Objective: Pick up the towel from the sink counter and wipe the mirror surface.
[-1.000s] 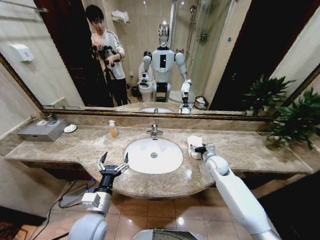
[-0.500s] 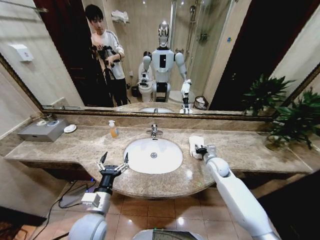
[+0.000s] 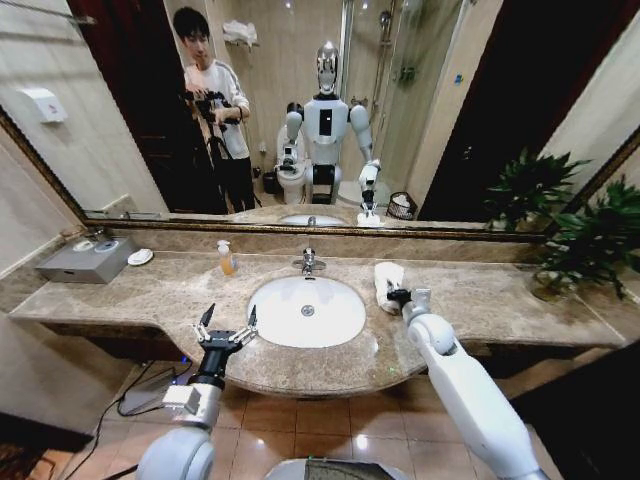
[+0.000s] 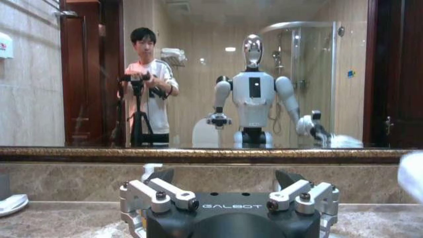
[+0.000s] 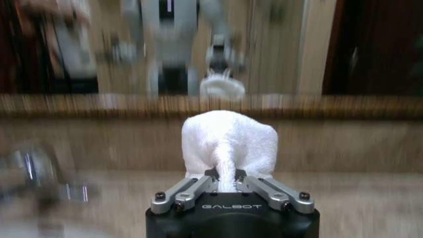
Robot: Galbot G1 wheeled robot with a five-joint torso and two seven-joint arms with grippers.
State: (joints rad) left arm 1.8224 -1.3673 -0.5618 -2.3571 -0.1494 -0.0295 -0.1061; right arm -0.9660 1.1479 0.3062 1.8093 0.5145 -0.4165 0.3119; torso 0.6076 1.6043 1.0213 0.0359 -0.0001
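Jaws of the right gripper (image 5: 228,186) are pinched shut on a fold of the towel (image 5: 229,144), which stands up from between them as a white bunched mound. From the head camera the towel (image 3: 388,283) sits just right of the basin (image 3: 306,311), over the speckled worktop (image 3: 150,295); whether its underside touches the stone or hangs clear of it cannot be told, since the right gripper (image 3: 397,296) and its wrist cover that side. Beyond the towel the right wrist view is smeared, so the faucet (image 3: 308,262) and the mirror (image 3: 130,120) frame are only vague bands there.

Left gripper (image 3: 226,326) hovers at the front edge of the worktop before the basin, its jaws spread wide with nothing between them; in its own wrist view the left gripper (image 4: 229,186) is cut off at the lower border. A small soap bottle (image 3: 226,258) stands left of the faucet, a grey tray (image 3: 85,260) far left.
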